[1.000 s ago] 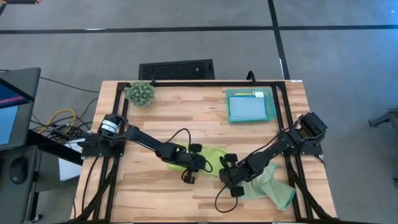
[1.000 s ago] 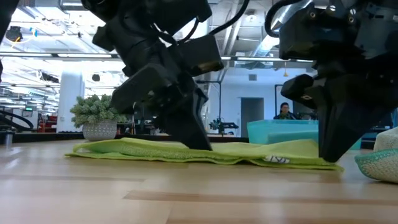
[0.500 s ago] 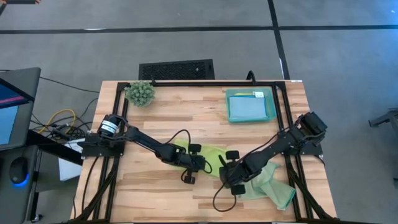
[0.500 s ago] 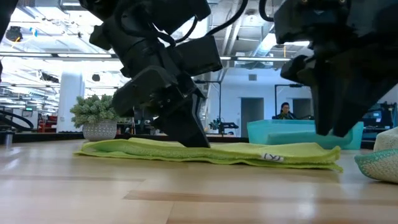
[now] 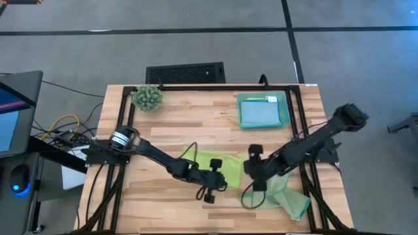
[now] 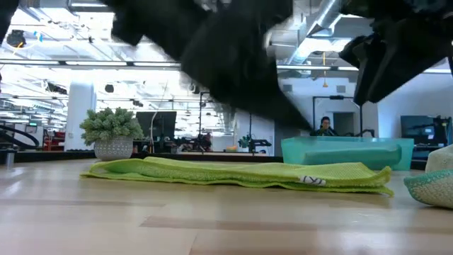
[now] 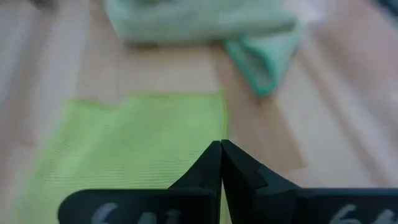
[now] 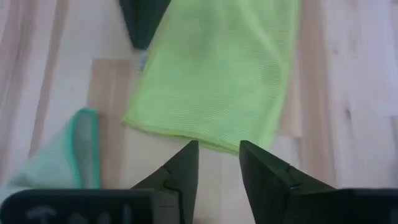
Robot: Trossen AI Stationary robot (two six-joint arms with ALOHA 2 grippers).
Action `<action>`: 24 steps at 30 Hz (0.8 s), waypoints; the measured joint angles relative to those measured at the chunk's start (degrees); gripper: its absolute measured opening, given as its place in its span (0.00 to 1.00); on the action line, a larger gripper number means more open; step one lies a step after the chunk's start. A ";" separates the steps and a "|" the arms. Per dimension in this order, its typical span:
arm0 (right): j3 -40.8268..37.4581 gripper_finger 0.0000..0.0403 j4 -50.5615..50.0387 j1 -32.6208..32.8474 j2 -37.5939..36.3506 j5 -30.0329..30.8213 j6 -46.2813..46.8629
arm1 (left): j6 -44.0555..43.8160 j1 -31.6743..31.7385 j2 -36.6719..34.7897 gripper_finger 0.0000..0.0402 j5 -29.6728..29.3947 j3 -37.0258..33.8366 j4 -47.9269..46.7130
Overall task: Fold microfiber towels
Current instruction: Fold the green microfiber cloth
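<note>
A folded lime green microfiber towel (image 5: 216,161) with fine ribbed weave lies flat mid-bench, toward the front edge, between the closed left end effector (image 5: 210,187) and the parted, empty right end effector (image 5: 253,168).

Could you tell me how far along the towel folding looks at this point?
Done: the lime green towel lies flat, folded into a strip, and the teal tray holds stacked cloths. In hand: nothing; the left gripper is shut and empty, the right gripper open above the lime towel. Left: the crumpled sage towel.

Wood table (image 5: 170,124): lime towel (image 5: 225,162), sage towel (image 5: 287,196), teal tray (image 5: 262,111), plant (image 5: 147,98).
</note>
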 joint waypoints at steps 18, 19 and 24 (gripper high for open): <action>-15.92 0.02 26.86 -11.35 4.18 -8.90 -1.65 | -6.13 1.20 11.94 0.00 3.51 12.48 -5.31; -15.92 0.01 26.90 -11.36 5.02 -8.88 -1.75 | -6.27 1.20 11.94 0.00 3.81 12.47 -5.41; -15.68 0.02 26.23 -12.71 8.27 -9.03 -1.34 | -6.81 1.25 11.94 0.00 4.20 12.43 -6.44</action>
